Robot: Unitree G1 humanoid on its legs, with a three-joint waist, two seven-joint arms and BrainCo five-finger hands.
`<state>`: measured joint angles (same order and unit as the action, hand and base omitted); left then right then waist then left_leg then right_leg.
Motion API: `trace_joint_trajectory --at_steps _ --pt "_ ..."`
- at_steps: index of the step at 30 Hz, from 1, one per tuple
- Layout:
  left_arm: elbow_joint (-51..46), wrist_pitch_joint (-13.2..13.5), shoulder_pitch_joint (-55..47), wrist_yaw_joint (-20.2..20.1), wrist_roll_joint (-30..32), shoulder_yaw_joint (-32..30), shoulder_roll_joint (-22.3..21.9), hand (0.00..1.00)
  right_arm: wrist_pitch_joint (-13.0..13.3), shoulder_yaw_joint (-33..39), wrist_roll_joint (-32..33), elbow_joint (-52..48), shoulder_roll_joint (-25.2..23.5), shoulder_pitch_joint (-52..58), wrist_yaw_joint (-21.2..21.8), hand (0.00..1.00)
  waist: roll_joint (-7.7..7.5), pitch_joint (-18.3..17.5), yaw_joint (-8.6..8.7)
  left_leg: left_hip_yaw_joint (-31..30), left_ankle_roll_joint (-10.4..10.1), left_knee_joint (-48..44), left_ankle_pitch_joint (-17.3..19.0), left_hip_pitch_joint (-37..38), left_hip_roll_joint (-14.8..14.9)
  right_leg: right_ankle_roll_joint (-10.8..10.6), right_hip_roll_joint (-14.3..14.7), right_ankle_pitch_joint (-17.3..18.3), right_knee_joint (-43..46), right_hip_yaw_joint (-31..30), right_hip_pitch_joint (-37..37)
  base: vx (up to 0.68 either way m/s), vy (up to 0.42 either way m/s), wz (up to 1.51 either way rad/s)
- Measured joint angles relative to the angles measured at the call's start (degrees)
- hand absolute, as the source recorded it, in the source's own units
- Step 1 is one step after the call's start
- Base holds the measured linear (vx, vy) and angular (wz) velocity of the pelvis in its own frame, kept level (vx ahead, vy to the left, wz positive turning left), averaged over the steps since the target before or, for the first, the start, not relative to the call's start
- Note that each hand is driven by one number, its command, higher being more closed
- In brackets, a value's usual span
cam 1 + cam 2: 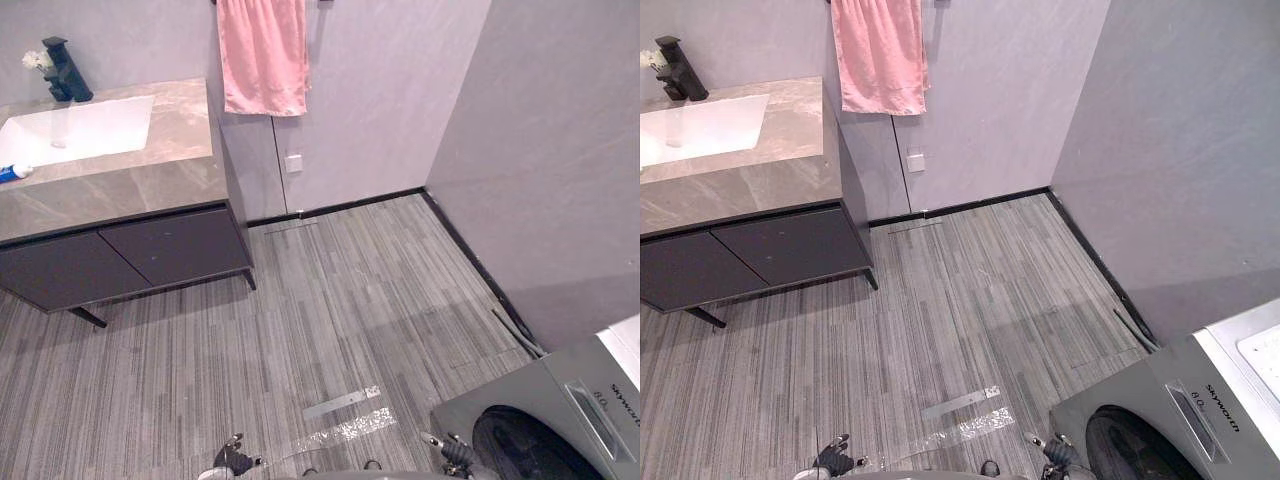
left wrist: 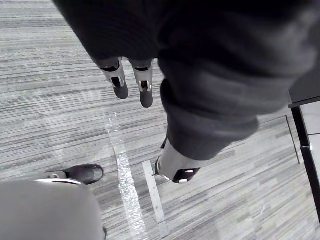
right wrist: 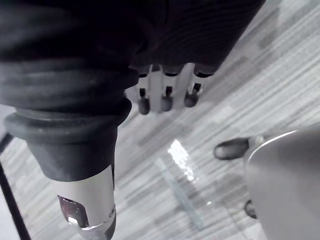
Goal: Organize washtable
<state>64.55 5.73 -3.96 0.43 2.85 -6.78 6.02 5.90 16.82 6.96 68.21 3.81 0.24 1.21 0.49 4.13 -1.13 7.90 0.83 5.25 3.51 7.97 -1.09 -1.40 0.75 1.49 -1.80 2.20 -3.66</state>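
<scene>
Washtable (image 1: 175,150) stands ahead and to left, well apart from both hands; left hand (image 1: 231,462) nearer. Counter's long axis runs along back wall.

Left hand hangs low over floor, fingers (image 2: 120,85) slack and apart, nothing in them. Right hand (image 1: 1055,452) likewise, fingers (image 3: 165,97) loose, beside washing machine (image 1: 540,420).

White sink basin (image 1: 85,128) at counter's left end: nothing seen inside bar drain. Black faucet (image 1: 65,72) at back edge. Blue tube-like item (image 1: 12,173) lies at counter's left edge, just before basin, long axis roughly parallel to front edge. Pink towel (image 1: 262,55) hangs on wall past counter's right end.

Judgement: walk-up needed before any reach.
</scene>
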Motion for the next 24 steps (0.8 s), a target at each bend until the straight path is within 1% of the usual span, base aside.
trace_joint_trajectory --at_steps 12,17,20,22,23,24 --pt "0.15 0.39 0.52 -0.15 0.01 -0.51 -0.46 0.0 -0.23 1.57 0.07 0.11 -0.15 1.32 0.27 0.0 0.01 0.01 0.01 -0.34 -0.01 -0.15 0.01 0.45 -0.05 0.0 -0.14 0.0 0.1 0.4 -0.61 0.0 0.0 0.01" --pt "0.22 0.39 0.42 0.24 -0.1 -2.82 -1.19 0.0 -0.6 1.9 0.16 0.17 -0.17 1.52 0.29 0.0 -0.03 0.09 -0.14 -0.5 0.02 -0.24 0.0 -0.79 -0.08 -0.01 -0.18 0.02 0.59 0.36 0.47 0.0 0.0 0.0" --pt "-0.05 0.58 0.6 0.93 -1.21 -2.92 -1.29 0.0 -0.86 1.9 0.27 0.17 -0.16 1.27 0.28 0.0 -0.12 0.14 -1.31 0.11 0.25 -0.28 -0.13 -2.71 -0.18 -0.02 -0.27 0.05 1.49 -0.25 3.01 0.0 -0.004 -0.08" --pt "-1.23 0.95 0.71 1.01 -1.25 -2.91 -1.29 0.0 -1.01 2.13 0.57 0.16 -0.13 0.25 0.26 0.0 -0.47 1.32 -1.35 0.23 0.65 -1.31 0.51 -3.87 -0.63 -0.59 -0.93 1.66 4.15 -0.32 5.05 0.02 0.017 0.03" --pt "-1.44 1.01 0.93 1.02 -1.27 -2.9 -1.3 0.0 -1.02 2.7 1.0 0.11 -0.13 -0.25 0.25 0.0 -0.52 1.89 -1.38 0.26 1.45 -2.13 1.21 -4.48 -0.78 -0.67 -1.15 2.72 6.17 -0.3 5.97 0.02 0.042 0.08" --pt "-1.64 1.01 1.55 1.08 -1.64 -2.88 -1.24 0.0 -1.01 2.91 1.6 -0.03 -0.09 -1.21 0.22 0.0 -0.87 3.07 -1.33 0.45 2.39 -4.33 2.78 -5.46 -1.35 -1.54 -2.11 5.73 11.36 -0.22 8.19 0.02 0.056 0.09"
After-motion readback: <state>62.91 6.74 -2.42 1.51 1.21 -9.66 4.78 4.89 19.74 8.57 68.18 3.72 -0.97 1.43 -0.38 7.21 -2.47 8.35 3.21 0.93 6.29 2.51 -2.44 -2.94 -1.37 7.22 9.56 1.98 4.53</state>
